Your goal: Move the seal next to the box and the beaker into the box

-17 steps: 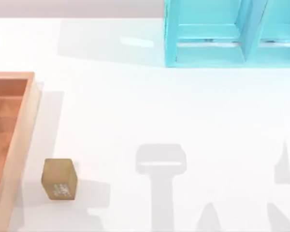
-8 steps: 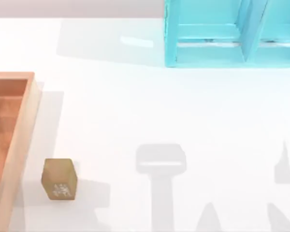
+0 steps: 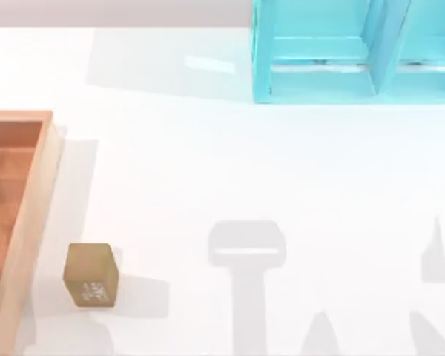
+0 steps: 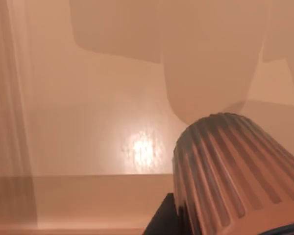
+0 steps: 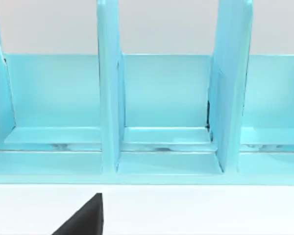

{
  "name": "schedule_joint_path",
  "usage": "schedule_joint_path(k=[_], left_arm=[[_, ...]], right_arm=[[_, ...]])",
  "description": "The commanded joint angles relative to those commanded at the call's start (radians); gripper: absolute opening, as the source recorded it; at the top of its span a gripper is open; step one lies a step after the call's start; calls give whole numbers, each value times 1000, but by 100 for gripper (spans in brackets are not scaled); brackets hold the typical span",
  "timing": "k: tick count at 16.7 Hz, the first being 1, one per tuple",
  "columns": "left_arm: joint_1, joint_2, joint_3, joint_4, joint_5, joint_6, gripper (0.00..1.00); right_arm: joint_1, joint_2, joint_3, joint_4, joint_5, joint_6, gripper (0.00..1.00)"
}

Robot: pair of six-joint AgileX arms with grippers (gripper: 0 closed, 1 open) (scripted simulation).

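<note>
White table [image 3: 230, 170], seal [image 3: 91, 274] beside box [image 3: 37, 193]

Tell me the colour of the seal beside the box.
Tan-brown, with whitish carved marks on one face; the seal shows best in the top view.

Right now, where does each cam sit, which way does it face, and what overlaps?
Top view: above the table, looking down on the box, the seal beside it, and the turquoise shelf unit; arm shadows fall on the tabletop.
Left wrist view: inside the box, close on the ribbed beaker; a dark gripper part at the edge.
Right wrist view: facing the shelf unit's compartments; a dark fingertip at the edge.
Shared: shelf, top and right wrist; box and beaker, top and left wrist.
</note>
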Motion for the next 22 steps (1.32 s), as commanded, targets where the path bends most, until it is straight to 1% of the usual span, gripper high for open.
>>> schedule_joint_path(k=[2,6,19,20,22], left_arm=[[-4,29,-21,28,9,-5,0],[-5,30,-22,30,9,-5,0],[-5,30,-22,30,9,-5,98],[-5,30,-22,30,9,-5,100],[-5,30,-22,30,9,-5,100]], right_arm=[[0,0,0,0,0,0,100],[0,0,0,0,0,0,100],[0,0,0,0,0,0,100],[0,0,0,0,0,0,100],[0,0,0,0,0,0,100]])
